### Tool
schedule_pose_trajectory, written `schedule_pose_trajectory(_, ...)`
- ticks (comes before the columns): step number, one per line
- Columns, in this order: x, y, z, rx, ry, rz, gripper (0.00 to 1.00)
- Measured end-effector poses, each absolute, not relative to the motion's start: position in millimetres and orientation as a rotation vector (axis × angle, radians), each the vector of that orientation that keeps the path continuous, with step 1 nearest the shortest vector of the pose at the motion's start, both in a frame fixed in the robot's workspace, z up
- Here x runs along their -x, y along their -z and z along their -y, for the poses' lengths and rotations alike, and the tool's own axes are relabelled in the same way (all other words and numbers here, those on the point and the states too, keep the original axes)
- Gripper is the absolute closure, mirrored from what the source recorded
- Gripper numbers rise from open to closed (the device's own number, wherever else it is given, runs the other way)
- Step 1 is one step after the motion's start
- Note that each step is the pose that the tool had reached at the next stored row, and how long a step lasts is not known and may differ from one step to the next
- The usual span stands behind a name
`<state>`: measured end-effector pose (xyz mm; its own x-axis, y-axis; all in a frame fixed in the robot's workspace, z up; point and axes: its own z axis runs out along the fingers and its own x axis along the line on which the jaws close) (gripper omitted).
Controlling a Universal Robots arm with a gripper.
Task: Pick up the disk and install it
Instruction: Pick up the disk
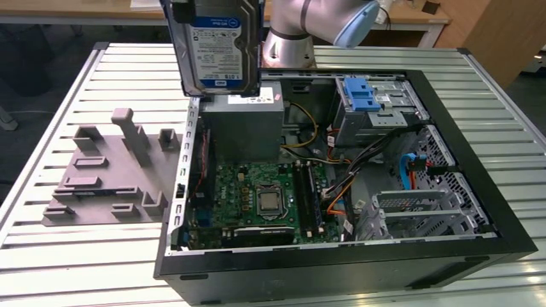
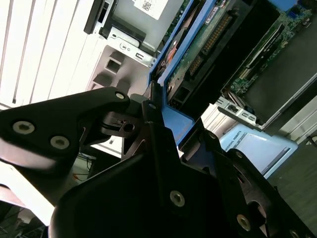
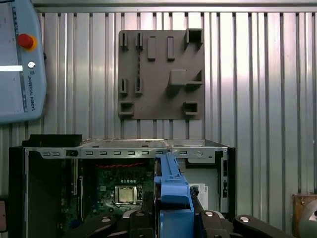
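Currently the disk [image 1: 222,48] hangs upright in the air over the open computer case [image 1: 477,211], above its grey metal box [image 1: 243,128]. In the second wrist view the gripper [image 2: 179,115] is clamped tight on the disk's blue rail frame [image 2: 173,131]

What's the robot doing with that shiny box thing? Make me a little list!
Held: the disk, lifted in the air, label showing
Holder: gripper, shut on the disk's blue frame
Under it: open computer case, insides showing
Beside the case: grey holder block, on the exterior view's left
Installed: not yet
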<state>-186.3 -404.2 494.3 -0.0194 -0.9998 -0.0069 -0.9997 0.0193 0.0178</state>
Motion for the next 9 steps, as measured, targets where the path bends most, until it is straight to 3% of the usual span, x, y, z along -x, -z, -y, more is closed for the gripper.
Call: schedule_pose_trajectory(9,173.1,-494.3,413.4,-2.194,0.028,2.237,0.64)
